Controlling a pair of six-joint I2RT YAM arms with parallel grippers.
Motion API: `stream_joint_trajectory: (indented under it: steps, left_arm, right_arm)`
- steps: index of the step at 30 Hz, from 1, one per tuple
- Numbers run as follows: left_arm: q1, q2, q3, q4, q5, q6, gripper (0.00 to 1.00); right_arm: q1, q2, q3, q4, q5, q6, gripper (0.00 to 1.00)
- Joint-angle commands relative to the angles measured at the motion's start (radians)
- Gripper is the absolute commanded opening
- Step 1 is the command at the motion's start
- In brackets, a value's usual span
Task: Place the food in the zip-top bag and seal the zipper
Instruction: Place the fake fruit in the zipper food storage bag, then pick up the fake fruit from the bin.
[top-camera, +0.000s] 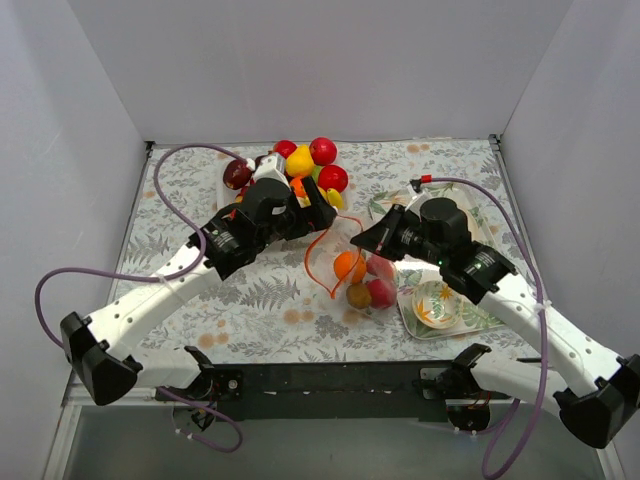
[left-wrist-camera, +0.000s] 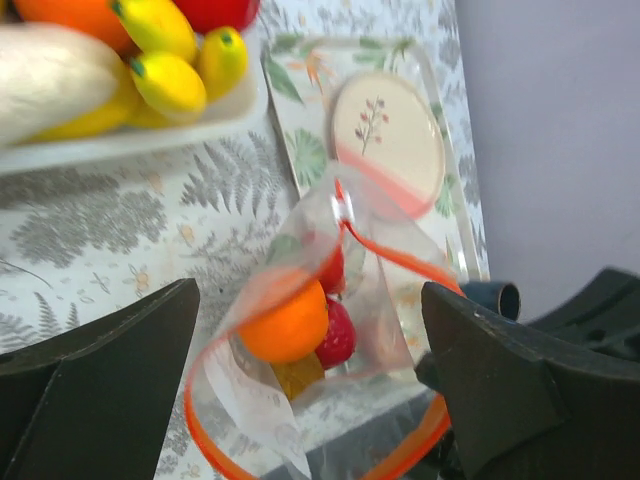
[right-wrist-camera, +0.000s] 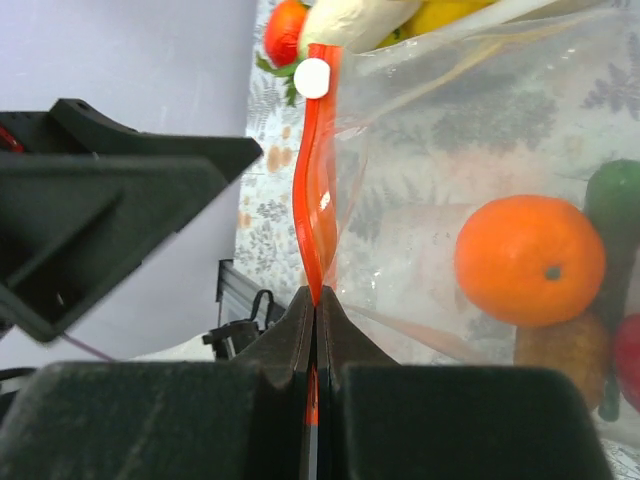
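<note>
The clear zip-top bag (top-camera: 345, 238) lies mid-table with its mouth open toward the left. Inside it are an orange (top-camera: 349, 265), a red fruit (top-camera: 381, 293) and a brownish piece (top-camera: 358, 296). Its red-orange zipper (top-camera: 318, 255) bows in a loop. My right gripper (top-camera: 364, 240) is shut on the zipper (right-wrist-camera: 315, 230) just below the white slider (right-wrist-camera: 312, 77). My left gripper (top-camera: 312, 215) is open and empty, hovering above the bag mouth (left-wrist-camera: 300, 400). More food (top-camera: 305, 160) is piled in the white basket (left-wrist-camera: 130, 140) behind.
A tray (top-camera: 480, 318) with a round plate (top-camera: 437, 303) sits right of the bag, also in the left wrist view (left-wrist-camera: 385, 130). Purple cables arc over both arms. The enclosure walls close in the table on three sides.
</note>
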Motion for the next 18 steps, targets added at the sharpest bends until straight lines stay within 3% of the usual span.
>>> stream_joint_trajectory:
  steps: [1, 7, 13, 18]
  left_arm:
    - [-0.001, -0.092, 0.11, -0.154, -0.297, 0.062, 0.95]
    - [0.1, -0.076, 0.111, -0.253, -0.464, 0.111, 0.9]
    - [0.284, -0.027, 0.062, -0.149, -0.317, 0.223, 0.72]
    - [0.336, 0.058, 0.087, -0.043, -0.222, 0.344, 0.7]
  right_arm:
    - [0.015, -0.117, 0.059, -0.017, 0.04, 0.038, 0.01]
    - [0.015, -0.117, 0.068, -0.051, 0.051, 0.031, 0.01]
    - [0.015, -0.171, 0.071, -0.065, 0.097, 0.026, 0.01]
    - [0.015, -0.171, 0.111, -0.107, 0.103, 0.0, 0.01]
